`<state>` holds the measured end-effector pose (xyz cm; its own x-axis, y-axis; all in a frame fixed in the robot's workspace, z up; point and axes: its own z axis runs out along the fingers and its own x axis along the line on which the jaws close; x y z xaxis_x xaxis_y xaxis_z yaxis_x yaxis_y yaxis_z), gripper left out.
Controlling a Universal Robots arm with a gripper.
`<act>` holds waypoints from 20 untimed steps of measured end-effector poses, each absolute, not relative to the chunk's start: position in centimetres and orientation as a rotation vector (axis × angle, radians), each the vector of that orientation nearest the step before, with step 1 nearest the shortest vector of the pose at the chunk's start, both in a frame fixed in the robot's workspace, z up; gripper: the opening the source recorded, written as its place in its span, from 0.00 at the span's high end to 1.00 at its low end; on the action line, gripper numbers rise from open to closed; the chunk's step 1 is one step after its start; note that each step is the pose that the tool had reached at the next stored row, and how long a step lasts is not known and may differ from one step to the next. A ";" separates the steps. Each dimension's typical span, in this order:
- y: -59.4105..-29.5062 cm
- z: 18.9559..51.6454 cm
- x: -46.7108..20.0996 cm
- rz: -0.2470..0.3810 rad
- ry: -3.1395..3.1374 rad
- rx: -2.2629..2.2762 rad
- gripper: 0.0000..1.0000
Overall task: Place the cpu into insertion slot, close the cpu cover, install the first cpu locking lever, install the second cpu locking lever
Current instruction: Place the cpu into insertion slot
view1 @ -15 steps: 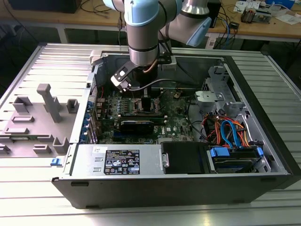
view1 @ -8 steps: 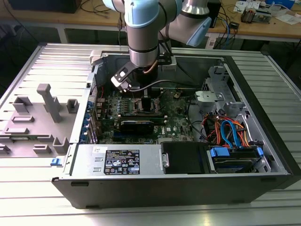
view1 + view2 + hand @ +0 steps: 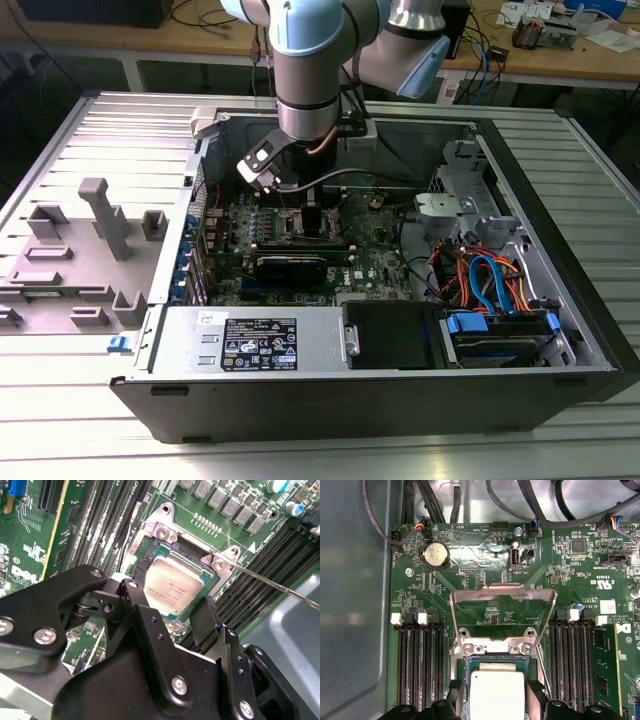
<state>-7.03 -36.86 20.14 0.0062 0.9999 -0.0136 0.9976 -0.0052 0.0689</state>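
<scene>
Second wrist view has the black gripper [image 3: 175,607] closest, its jaws part open on either side of the cpu [image 3: 172,587]. The cpu lies flat, silver top up, inside the insertion slot [image 3: 165,532], whose silver rim and screws show just beyond it. A thin metal lever [image 3: 275,582] runs out from one corner of the slot, over the black memory slots [image 3: 265,555].

In the first wrist view the cpu cover [image 3: 502,591] stands swung open behind the slot, hinged at the rim, with green board showing through its square window. Farther on sits a round coin battery [image 3: 436,555], then dark cables [image 3: 540,510].

In the exterior view the arm [image 3: 310,70] reaches straight down into the open computer case [image 3: 590,300], onto the motherboard [image 3: 375,255].
</scene>
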 end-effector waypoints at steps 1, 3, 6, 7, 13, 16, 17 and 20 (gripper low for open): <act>-36.9 20.1 -7.0 0.060 2.174 2.186 0.38; -36.9 20.1 -6.8 0.058 2.173 2.185 0.38; -36.9 20.1 -6.8 0.055 2.173 2.182 0.38; -36.9 20.1 -6.8 0.055 2.173 2.182 0.38; -36.9 20.0 -6.7 0.052 2.178 2.174 0.46; -36.9 20.0 -6.7 0.026 2.196 2.132 0.46; -36.9 20.1 -6.8 0.024 2.198 2.129 0.46; -36.9 20.1 -6.8 0.035 2.201 2.134 0.46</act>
<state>-6.75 -36.86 20.07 -0.0299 0.9988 -0.0386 0.9971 0.0325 0.0688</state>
